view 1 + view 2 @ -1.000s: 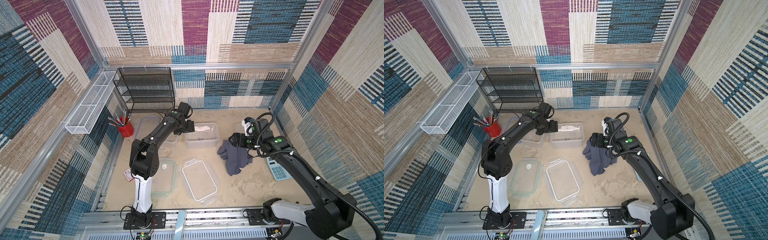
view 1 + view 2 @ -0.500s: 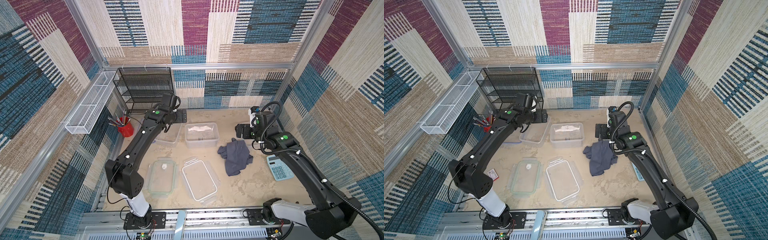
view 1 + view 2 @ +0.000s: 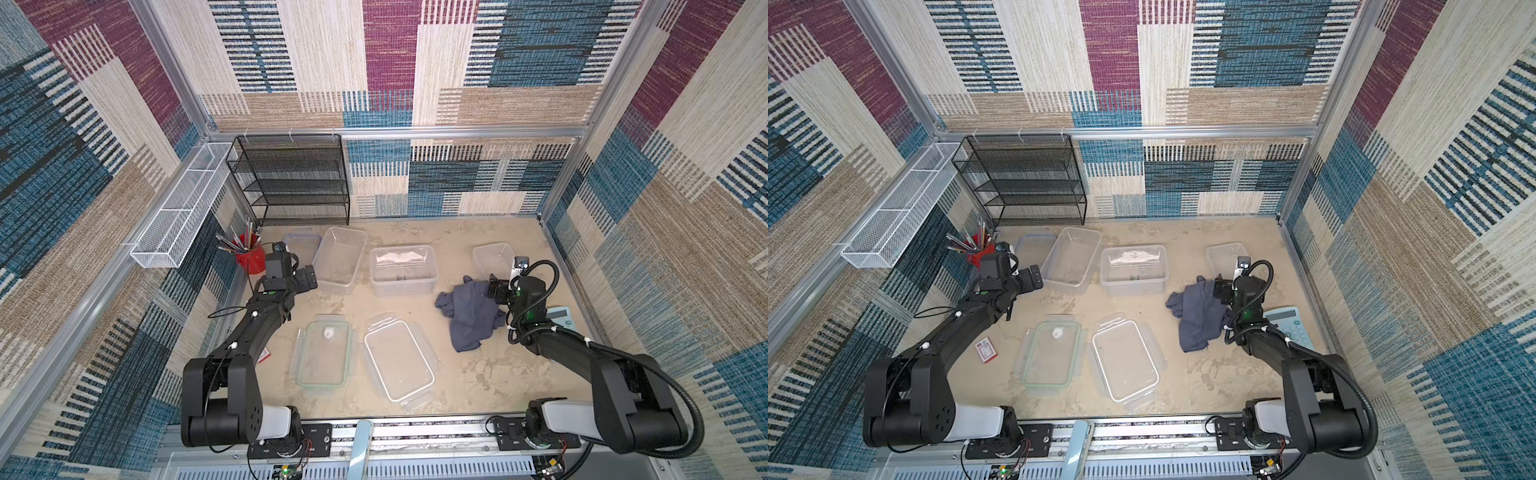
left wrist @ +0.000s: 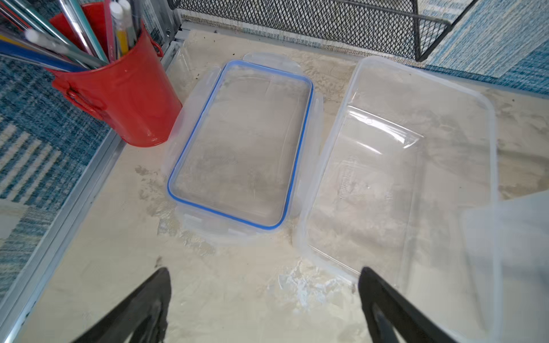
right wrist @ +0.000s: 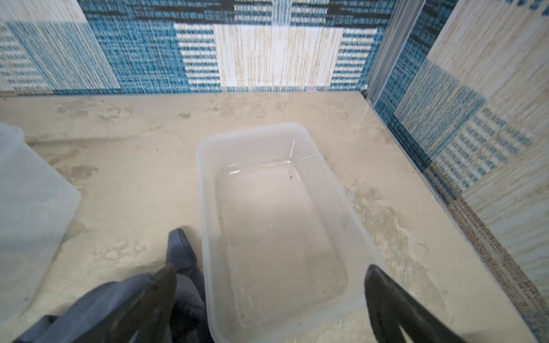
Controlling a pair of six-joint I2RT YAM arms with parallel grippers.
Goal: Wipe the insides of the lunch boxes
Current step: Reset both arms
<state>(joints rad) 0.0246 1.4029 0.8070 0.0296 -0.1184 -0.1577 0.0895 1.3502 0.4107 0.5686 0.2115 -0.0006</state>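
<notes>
Three lunch boxes stand in a row at the back in both top views: a shallow clear one [image 3: 338,259] [image 3: 1071,259], a deep one [image 3: 403,270] [image 3: 1133,270] and a small one [image 3: 492,259] [image 3: 1225,257]. My left gripper [image 3: 305,279] [image 4: 264,279] hangs open and empty just left of the shallow box [image 4: 401,178], over bare table. My right gripper [image 3: 496,291] [image 5: 269,276] is open and empty at the near end of the small box [image 5: 276,225]. One of its fingers is over the grey cloth [image 3: 469,316] [image 5: 181,258], which lies crumpled on the table.
A blue-rimmed lid [image 4: 243,142] lies beside a red pen cup [image 3: 251,257]. A green-rimmed lid [image 3: 326,355] and a clear lid [image 3: 399,361] lie in front. A calculator [image 3: 561,316] is at the right, a small card [image 3: 986,349] at the left. A black mesh shelf [image 3: 291,178] is at the back.
My left arm has swung away from the deep box and drawn back to the left of the shallow box. My right gripper has pulled back slightly toward the cloth's edge.
</notes>
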